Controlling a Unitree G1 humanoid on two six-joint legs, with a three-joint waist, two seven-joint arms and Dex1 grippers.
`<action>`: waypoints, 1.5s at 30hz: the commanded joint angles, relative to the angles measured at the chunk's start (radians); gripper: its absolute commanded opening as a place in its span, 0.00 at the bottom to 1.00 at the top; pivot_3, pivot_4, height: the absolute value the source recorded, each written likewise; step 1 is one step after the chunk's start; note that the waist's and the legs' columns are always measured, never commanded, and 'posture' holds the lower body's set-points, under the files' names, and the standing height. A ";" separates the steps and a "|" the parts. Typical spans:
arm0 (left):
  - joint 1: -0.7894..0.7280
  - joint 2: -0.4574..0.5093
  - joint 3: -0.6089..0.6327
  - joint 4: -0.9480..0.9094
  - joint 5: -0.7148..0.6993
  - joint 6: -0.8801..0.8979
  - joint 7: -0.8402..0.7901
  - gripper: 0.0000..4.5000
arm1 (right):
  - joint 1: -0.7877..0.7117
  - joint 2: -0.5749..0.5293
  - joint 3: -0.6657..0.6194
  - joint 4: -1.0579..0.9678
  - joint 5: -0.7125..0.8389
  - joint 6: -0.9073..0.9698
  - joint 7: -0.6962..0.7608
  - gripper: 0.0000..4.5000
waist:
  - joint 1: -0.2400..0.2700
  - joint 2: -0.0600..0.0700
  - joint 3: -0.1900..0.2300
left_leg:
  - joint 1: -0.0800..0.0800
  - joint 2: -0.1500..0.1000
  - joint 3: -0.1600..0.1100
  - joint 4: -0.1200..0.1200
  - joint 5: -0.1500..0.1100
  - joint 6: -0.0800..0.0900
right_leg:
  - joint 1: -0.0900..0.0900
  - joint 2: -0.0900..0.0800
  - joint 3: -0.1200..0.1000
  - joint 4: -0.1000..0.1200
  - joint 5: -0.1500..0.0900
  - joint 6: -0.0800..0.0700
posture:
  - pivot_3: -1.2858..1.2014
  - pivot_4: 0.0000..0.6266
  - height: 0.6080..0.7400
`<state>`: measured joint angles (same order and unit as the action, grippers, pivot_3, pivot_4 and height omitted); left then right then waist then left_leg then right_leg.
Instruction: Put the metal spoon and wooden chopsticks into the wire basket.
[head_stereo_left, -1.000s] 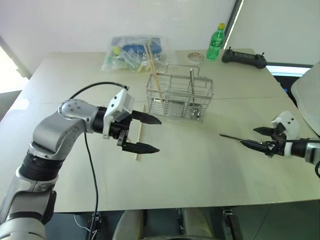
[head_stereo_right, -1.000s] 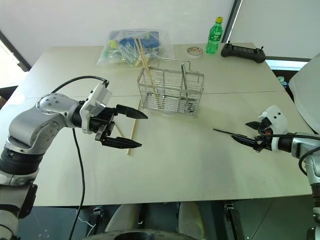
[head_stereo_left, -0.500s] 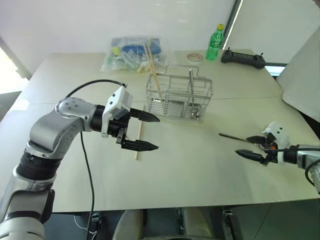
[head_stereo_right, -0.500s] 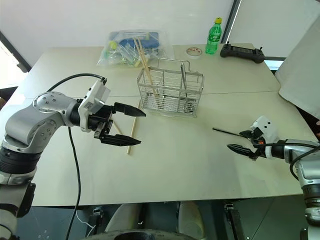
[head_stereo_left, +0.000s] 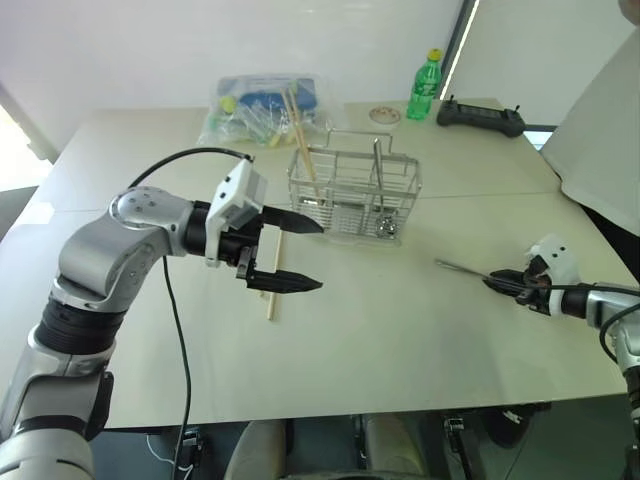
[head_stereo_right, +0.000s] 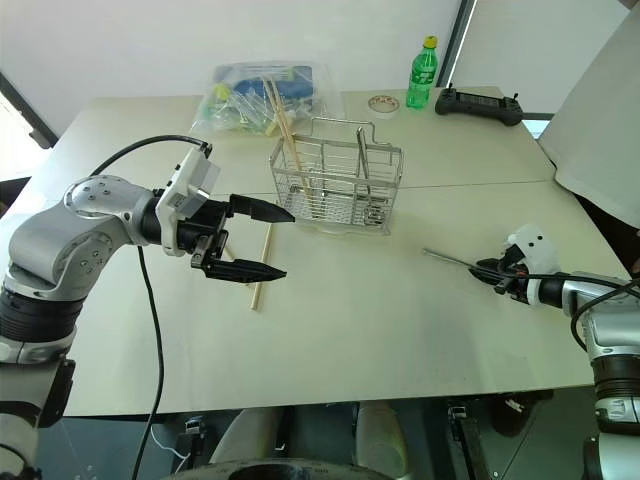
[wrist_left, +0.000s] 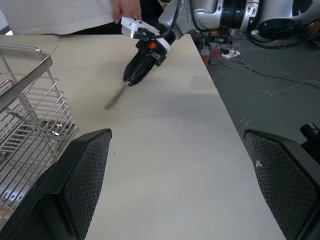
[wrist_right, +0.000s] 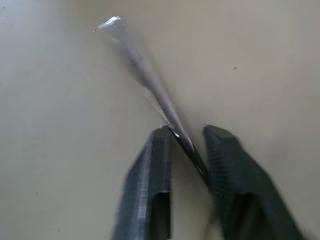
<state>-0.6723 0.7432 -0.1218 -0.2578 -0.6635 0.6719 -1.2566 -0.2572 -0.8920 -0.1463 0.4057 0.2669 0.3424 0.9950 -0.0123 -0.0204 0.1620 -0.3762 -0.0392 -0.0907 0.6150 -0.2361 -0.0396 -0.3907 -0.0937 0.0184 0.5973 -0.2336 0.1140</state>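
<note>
Near the table's (head_stereo_right: 330, 360) right edge the right gripper (wrist_right: 182, 142) has its fingers pinched narrow on the spoon (head_stereo_right: 455, 262), whose handle lies flat on the top and points toward the basket (head_stereo_right: 335, 185). To lift well, the grip should be firm before rising, then the spoon tipped upright for dropping in. The left gripper (head_stereo_left: 292, 252) hovers wide open, empty, above a loose chopstick (head_stereo_left: 272, 285) left of the basket. Farther back the basket stands mid-table with chopsticks (head_stereo_left: 300, 130) already leaning in it.
</note>
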 joint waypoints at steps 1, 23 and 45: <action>-0.022 0.007 0.040 -0.016 -0.018 0.000 -0.002 1.00 | 0.015 -0.005 -0.003 -0.003 -0.005 0.022 0.007 0.01 | 0.000 0.000 0.000 | 0.000 0.000 0.000 0.000 0.000 0.000 | 0.000 0.000 0.000 0.000 0.000 0.000 | 0.52 0.24 0.89; -0.055 -0.021 0.131 0.051 -0.024 -0.005 0.087 1.00 | 0.293 0.115 -0.321 -0.875 0.463 0.295 -0.173 0.01 | -0.005 0.000 0.003 | 0.002 0.002 0.002 0.000 -0.001 0.002 | 0.001 0.000 0.002 0.001 -0.004 0.006 | 0.52 0.24 0.89; -0.110 -0.089 0.151 0.130 0.002 -0.048 0.144 1.00 | -0.452 0.635 -0.006 -0.436 0.219 0.089 -0.704 0.01 | -0.006 -0.002 0.004 | -0.013 0.000 0.002 -0.002 -0.001 0.002 | -0.016 0.000 0.001 0.002 0.004 0.007 | 0.52 0.24 0.89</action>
<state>-0.7554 0.6488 -0.0111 -0.1004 -0.6576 0.6407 -1.1227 -0.7075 -0.2624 -0.1582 -0.0184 0.5010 0.4739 0.2780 -0.0185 -0.0229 0.1664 -0.3887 -0.0384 -0.0886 0.6135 -0.2373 -0.0378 -0.4070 -0.0924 0.0194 0.5997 -0.2290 0.1206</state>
